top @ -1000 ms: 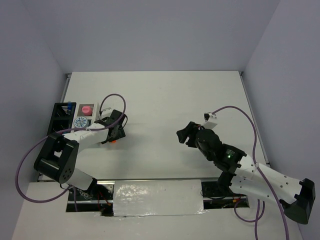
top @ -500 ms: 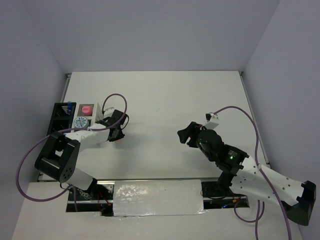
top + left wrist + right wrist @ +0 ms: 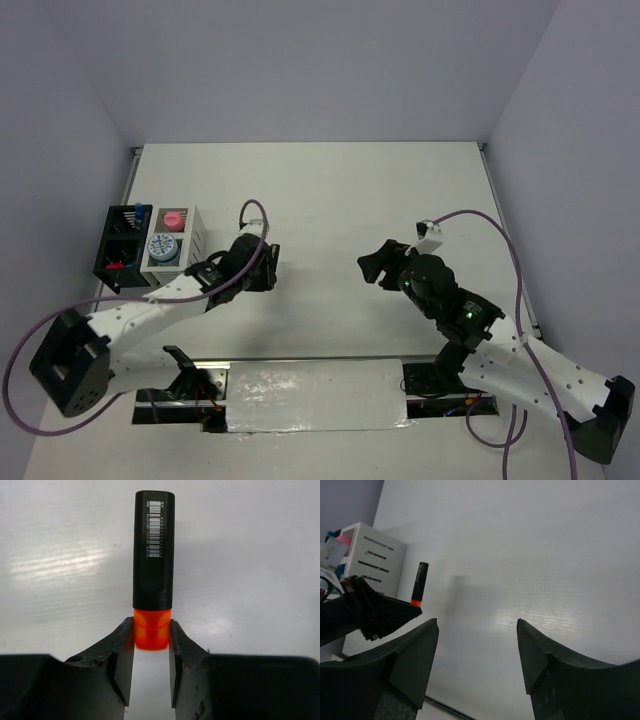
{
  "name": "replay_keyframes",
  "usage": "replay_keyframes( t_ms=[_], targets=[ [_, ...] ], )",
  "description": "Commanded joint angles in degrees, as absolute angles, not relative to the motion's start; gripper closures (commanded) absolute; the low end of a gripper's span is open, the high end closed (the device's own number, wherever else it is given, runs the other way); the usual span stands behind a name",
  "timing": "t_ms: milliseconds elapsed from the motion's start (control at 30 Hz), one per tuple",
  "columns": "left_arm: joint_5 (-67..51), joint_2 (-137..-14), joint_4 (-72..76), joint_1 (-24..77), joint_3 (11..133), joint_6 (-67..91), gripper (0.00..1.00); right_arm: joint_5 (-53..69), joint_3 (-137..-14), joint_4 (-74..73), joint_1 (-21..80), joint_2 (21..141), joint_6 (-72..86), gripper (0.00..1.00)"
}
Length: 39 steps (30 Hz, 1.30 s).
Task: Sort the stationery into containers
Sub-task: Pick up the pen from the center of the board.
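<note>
Where the white surface (image 3: pixel 330 190) reaches its left edge, a black pen holder (image 3: pixel 113 243) stands with its compartments open upward. One far compartment holds a blue-capped item (image 3: pixel 139 212) and one near compartment holds a small red item (image 3: pixel 113 266). Neither can be identified more closely.

A white box (image 3: pixel 190 236) stands against the right side of the pen holder, its slotted wall facing the centre of the surface. Its far compartment holds a pink jar (image 3: pixel 173 218). Its near compartment holds a round blue-white tin (image 3: pixel 162 247).

The left arm reaches from its base at the lower left toward the middle of the surface. The left fingers (image 3: pixel 262 272) sit just to the right of the white box and do not touch it. They pinch the orange cap (image 3: pixel 152 629) of a short black highlighter (image 3: pixel 153 550), one finger on each side of the cap. The black barrel projects straight out beyond the fingertips, with a barcode label facing the left wrist camera. In the right wrist view, the highlighter lies just beside the slotted wall of the box, apart from it. Whether the barrel touches the surface cannot be determined.

The right fingers (image 3: pixel 372 265) are right of centre, well apart from the left fingers. They are spread wide and hold nothing.
</note>
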<state>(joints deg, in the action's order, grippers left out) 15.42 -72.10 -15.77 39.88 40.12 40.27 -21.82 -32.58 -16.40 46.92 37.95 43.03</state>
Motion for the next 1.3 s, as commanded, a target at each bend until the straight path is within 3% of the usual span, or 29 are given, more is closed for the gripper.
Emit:
replay_keyframes(
  t_ms=[0, 167, 467, 967, 1100, 1267],
  targets=[
    [7.40, -64.18, -11.17, 39.73, 38.76, 32.88, 1.00, -20.30, -34.80, -11.96, 46.32, 35.51, 40.60, 0.29],
    [-4.03, -54.33, -4.24, 40.51, 34.46, 29.53, 1.00, -14.87, -36.21, -9.15, 46.14, 39.02, 42.80, 0.26],
    [-12.56, -51.94, 1.04, 41.04, 33.84, 29.53, 1.00, -3.17, -37.43, 2.81, 46.32, 45.96, 45.00, 0.26],
    [-11.60, -52.31, -9.94, 41.57, 41.40, 28.30, 1.00, -7.73, -44.82, -7.71, 49.13, 52.63, 35.50, 0.25],
    [-14.06, -50.27, -8.09, 41.66, 40.43, 28.65, 1.00, -3.17, -43.77, -0.81, 51.32, 55.11, 32.37, 0.26],
    [-12.31, -51.86, -13.53, 41.75, 43.24, 27.78, 1.00, -8.69, -45.17, 0.54, 55.72, 54.05, 24.96, 0.25]
  ],
)
